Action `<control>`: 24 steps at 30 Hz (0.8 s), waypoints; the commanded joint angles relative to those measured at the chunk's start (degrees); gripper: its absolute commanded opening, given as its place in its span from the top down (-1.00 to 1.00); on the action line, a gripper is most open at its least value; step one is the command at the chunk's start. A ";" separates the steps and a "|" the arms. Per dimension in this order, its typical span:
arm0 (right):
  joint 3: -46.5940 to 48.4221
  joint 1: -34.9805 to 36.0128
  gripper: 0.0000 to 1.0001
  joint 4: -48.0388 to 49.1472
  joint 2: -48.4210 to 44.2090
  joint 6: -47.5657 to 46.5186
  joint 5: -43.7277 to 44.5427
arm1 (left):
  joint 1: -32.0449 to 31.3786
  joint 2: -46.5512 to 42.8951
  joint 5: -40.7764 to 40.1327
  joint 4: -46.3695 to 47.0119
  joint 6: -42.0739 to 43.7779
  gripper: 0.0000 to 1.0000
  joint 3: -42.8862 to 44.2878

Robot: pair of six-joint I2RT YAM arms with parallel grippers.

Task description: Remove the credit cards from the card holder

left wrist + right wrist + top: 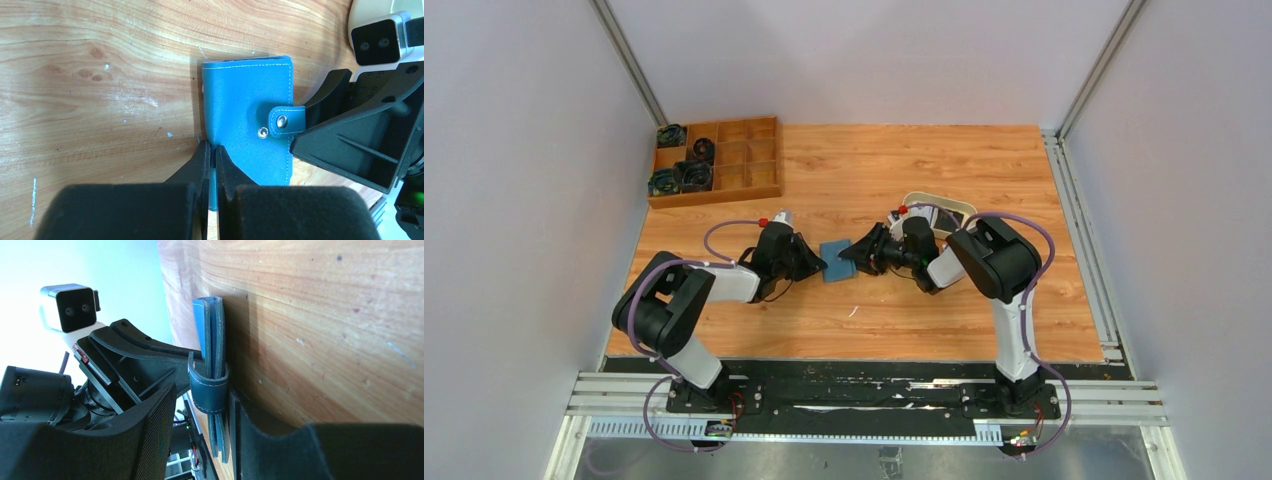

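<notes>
- Cream oval tray lies beyond teal-blue soft card holder.
- Left wrist: left gripper, jaws together at its left edge.
- Right wrist: right gripper, jaws apart astride strap.

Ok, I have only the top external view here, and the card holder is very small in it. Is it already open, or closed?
Observer: Closed. In the left wrist view the card holder lies flat on the table, and its strap is folded over one edge onto the cover.
Operator: Is that strap edge gripped now?
Observer: Not yet. In the right wrist view the right gripper has its jaws open, one finger on each side of the strap edge, with a gap on the side away from the table.
</notes>
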 commanded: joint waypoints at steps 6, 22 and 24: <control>-0.16 -1.49 0.12 6.49 1.77 2.43 3.91 | 0.07 3.82 -5.69 -13.92 4.49 1.00 -2.45; -2.30 -1.49 0.15 8.60 3.79 10.08 9.97 | 0.07 4.23 -5.77 -13.93 5.06 1.00 -2.88; -2.15 -1.51 0.18 7.24 3.48 10.20 9.99 | 0.07 4.21 -5.80 -13.91 5.07 1.00 -2.97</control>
